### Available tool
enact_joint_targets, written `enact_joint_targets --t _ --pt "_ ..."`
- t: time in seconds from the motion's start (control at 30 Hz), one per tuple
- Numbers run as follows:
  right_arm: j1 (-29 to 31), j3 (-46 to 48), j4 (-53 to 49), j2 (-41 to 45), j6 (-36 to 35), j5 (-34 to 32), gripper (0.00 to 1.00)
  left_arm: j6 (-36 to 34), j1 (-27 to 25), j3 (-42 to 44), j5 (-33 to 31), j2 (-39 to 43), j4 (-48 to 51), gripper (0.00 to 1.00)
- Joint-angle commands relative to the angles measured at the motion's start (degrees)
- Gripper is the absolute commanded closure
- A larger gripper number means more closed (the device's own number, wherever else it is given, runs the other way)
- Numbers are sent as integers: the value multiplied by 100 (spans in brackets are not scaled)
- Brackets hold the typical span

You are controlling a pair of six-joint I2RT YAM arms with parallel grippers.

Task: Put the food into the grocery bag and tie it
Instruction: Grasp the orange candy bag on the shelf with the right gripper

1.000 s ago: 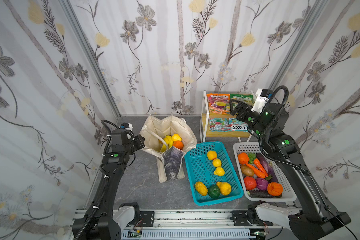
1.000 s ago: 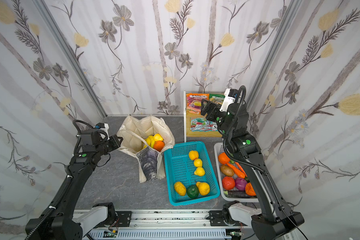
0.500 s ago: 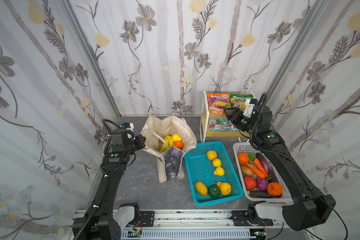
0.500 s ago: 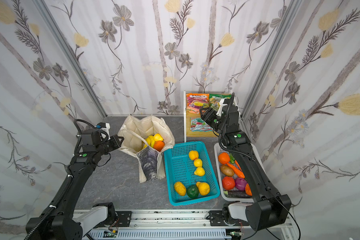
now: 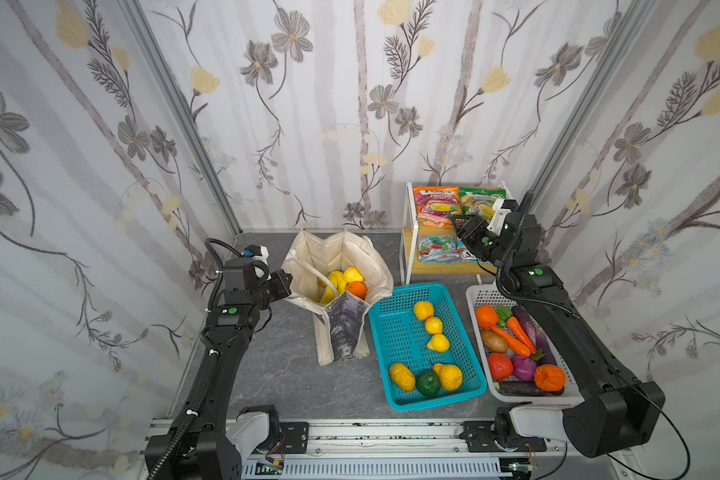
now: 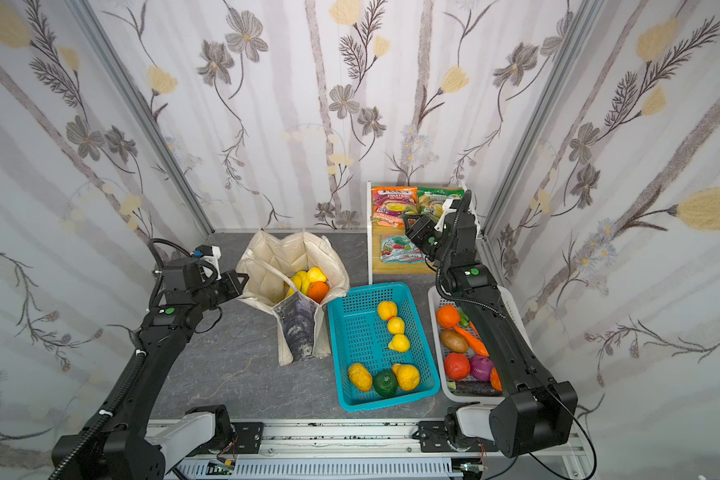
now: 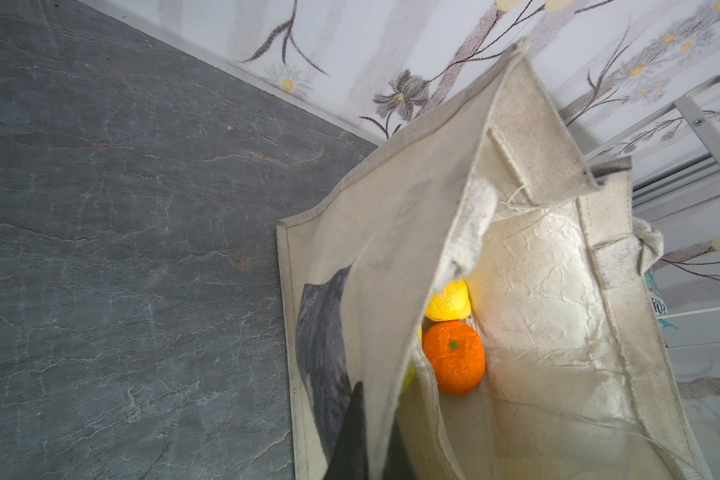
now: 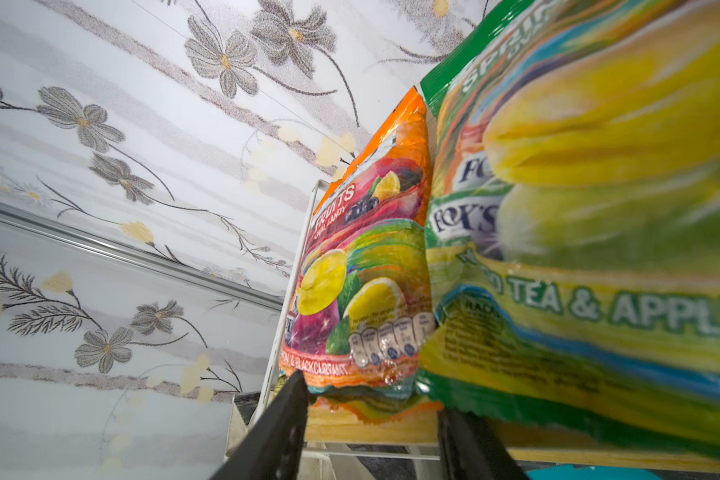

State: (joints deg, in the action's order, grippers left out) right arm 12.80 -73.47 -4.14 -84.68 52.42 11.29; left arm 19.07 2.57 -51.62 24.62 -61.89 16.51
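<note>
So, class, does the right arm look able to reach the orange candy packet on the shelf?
Probably yes: the right gripper is open, its jaws flanking the lower edge of the orange candy packet, nothing blocking.

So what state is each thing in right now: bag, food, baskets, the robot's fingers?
Canvas tote: upright, mouth open, untied.
Left fingers: shut on the tote's rim.
Banana bunch: in the tote.
Orange: in the tote.
Lemon-like fruit: in the tote.
Orange snack packet: on the top shelf of the rack.
Green snack packet: beside it.
Right fingers: open, astride the orange snack packet's lower edge.
Teal basket: holds fruit.
White basket: holds vegetables.
</note>
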Motion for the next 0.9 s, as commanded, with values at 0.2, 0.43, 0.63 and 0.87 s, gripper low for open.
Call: enact_joint_targets --t 0.2,0.43,0.63,0.87 --pt "3 137 405 -193 347 -145 51 -35 -5 126 34 88 -140 100" --pt "2 158 441 -189 291 -197 75 -13 -2 139 35 158 -162 100" --pt "-6 184 451 -167 151 -44 100 18 -2 197 -35 271 -174 100" --pt "8 62 515 103 -193 -108 100 -6 -3 209 -100 250 -175 100"
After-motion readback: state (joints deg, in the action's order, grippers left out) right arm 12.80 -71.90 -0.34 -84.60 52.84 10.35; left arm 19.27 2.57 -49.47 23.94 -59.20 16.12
